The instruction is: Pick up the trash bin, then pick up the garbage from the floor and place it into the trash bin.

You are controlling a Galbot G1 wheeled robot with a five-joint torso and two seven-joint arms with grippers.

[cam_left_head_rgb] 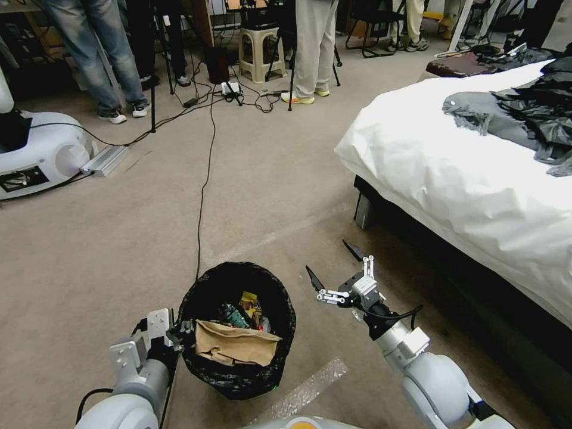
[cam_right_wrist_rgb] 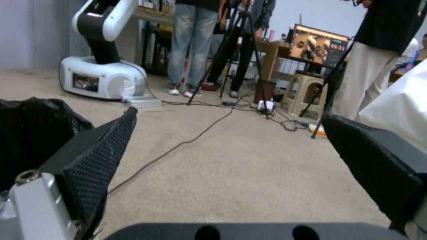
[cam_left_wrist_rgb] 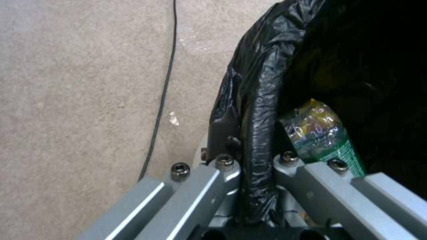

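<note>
The trash bin (cam_left_head_rgb: 286, 316), lined with a crinkled black bag, stands just in front of me on the carpet floor (cam_left_head_rgb: 119, 238). My left gripper (cam_left_head_rgb: 179, 330) is shut on the bin's near-left rim (cam_left_wrist_rgb: 260, 110), one finger inside and one outside (cam_left_wrist_rgb: 256, 160). Garbage lies in the bin: a brown paper bag (cam_left_head_rgb: 235, 345), a clear bottle with a green label (cam_left_wrist_rgb: 320, 133) and a yellow wrapper (cam_left_head_rgb: 249, 297). My right gripper (cam_left_head_rgb: 330, 259) stands open and empty just right of the bin, above bare carpet (cam_right_wrist_rgb: 229, 115).
A bed with a white cover (cam_left_head_rgb: 465, 167) fills the right side. A black cable (cam_left_head_rgb: 205, 179) runs across the carpet toward the bin. Another robot's base (cam_left_head_rgb: 42, 155) stands far left; people, a tripod and a stool (cam_left_head_rgb: 259, 53) are behind.
</note>
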